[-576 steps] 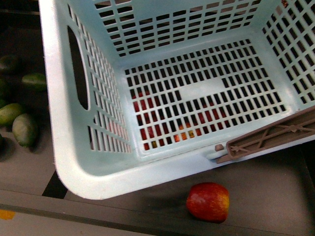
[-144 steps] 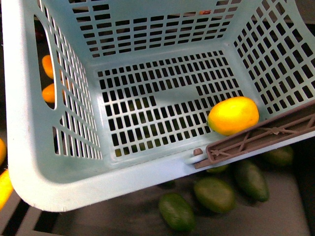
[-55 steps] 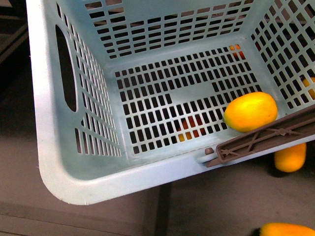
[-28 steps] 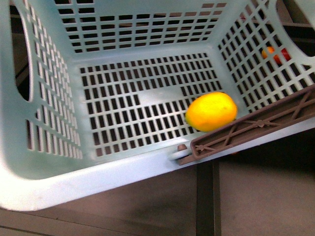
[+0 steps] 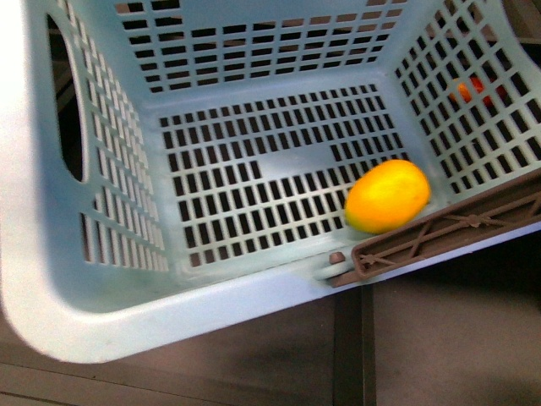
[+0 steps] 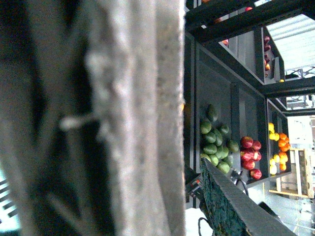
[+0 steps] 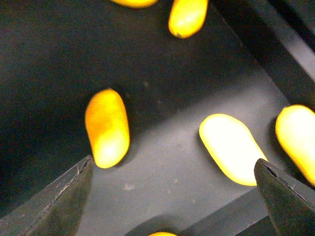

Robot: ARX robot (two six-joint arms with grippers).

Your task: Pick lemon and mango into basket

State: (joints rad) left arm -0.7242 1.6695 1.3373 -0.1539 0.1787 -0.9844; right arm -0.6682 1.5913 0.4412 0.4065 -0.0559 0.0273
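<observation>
Front view: a light teal slotted plastic basket fills the picture. The plump bright yellow lemon lies on its floor at about four o'clock, against the near wall just by the brown swing handle. Half the task looks done; the mango is not yet in. Neither arm shows here.

The right wrist view looks down on a dark shelf strewn with long yellow fruits. The right gripper hangs above it, its two dark fingers spread wide with nothing between them. Taking twelve o'clock as the way those fingers point, an elongated yellow-orange mango lies near ten o'clock, just ahead of one fingertip. Its long axis runs close to the twelve-six line, so across the jaws' closing line. A paler, glare-washed long yellow fruit lies slanted between two and three o'clock. I judge the right arm the one to pick, after a small shift toward ten o'clock to centre the mango.

The left wrist view is mostly a blurred pale grey surface close up. Whether the left gripper is open or closed cannot be told.
</observation>
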